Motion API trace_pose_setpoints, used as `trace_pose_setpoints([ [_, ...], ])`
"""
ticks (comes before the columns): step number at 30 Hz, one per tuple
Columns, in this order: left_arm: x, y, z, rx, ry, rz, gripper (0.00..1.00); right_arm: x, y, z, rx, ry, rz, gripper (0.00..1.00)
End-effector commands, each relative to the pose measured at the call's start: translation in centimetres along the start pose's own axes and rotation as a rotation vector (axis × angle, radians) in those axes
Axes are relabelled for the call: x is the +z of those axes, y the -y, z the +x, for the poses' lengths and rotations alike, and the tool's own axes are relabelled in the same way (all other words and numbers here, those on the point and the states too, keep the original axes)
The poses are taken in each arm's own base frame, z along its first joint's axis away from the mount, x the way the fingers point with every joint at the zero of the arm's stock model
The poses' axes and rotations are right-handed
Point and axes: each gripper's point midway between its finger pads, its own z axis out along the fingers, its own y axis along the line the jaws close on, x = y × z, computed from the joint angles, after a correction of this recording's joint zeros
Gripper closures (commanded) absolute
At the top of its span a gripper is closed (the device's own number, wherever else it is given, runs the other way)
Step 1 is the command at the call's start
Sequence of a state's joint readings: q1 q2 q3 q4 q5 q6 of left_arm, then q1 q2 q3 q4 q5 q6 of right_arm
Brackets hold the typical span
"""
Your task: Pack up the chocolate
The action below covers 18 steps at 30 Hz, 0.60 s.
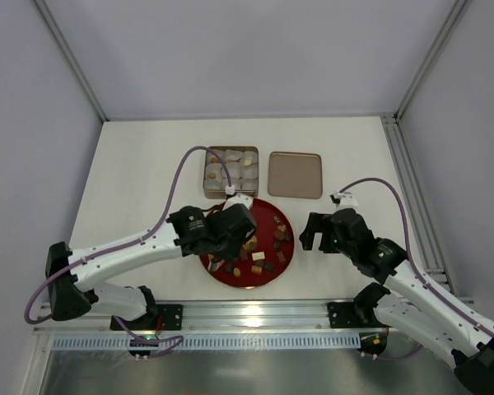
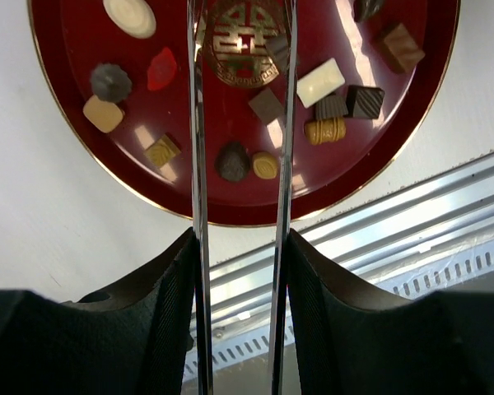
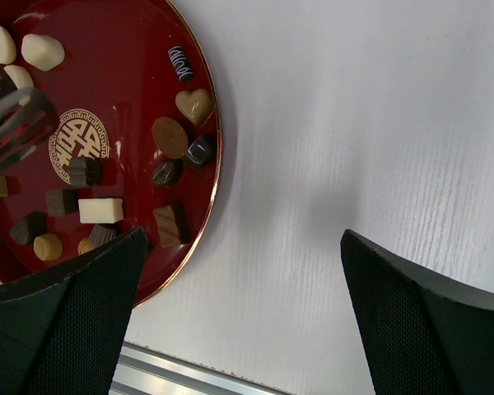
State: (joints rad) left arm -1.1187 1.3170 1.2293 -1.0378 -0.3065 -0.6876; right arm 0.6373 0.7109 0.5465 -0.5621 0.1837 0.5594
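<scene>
left claw (image 2: 240, 25) hangs over the red plate (image 2: 370, 152), its two long thin metal blades running parallel with a narrow gap. nothing is pinched between them, so it's released. under that gap sit a dark domed piece, a tan swirl and a brown square. my read is it's lining up a pick from that row, blades kept slim to slip between neighbours.

the chocolates (image 2: 266, 105) lie loose across the plate: dark squares, a white bar, tan rounds, a cream oval, and in the right wrist view a cream heart and a striped dark one near the rim.

right claw (image 3: 243, 239) is spread wide and empty over bare surface (image 1: 140, 181), just beside the plate, probably parked there to leave its partner room.

beyond the plate the tin (image 1: 205, 173) stands open with white paper cups (image 1: 215, 174) inside, and its lid (image 1: 295, 174) lies flat alongside, so the cups are ready to load. a cup or two might already hold something tan, but it's too small to call.

writing? only a gold medallion (image 2: 245, 41) at the plate's centre, a chinese-style character i can't read for sure. no brand names show.
</scene>
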Motion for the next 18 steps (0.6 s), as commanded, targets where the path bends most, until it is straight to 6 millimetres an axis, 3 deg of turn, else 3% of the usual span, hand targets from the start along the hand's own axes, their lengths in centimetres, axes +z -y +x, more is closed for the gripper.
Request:
trace_pose_setpoints([
  [1,-0.4,1.3,0.6,-0.053,0.03,0.015,0.55,-0.5,-0.5,-1.3,0.011,0.04,-0.015,0.0],
  [8,1.0,3.0,2.5,-0.03,-0.003,0.013,0.55,-0.6,-0.5,-1.2,0.01,0.035,-0.019,0.0],
  [18,1.5,3.5,3.7,-0.019,-0.027,0.004,0.55,-0.6,-0.6,-1.2,0.015,0.04,-0.025,0.0],
])
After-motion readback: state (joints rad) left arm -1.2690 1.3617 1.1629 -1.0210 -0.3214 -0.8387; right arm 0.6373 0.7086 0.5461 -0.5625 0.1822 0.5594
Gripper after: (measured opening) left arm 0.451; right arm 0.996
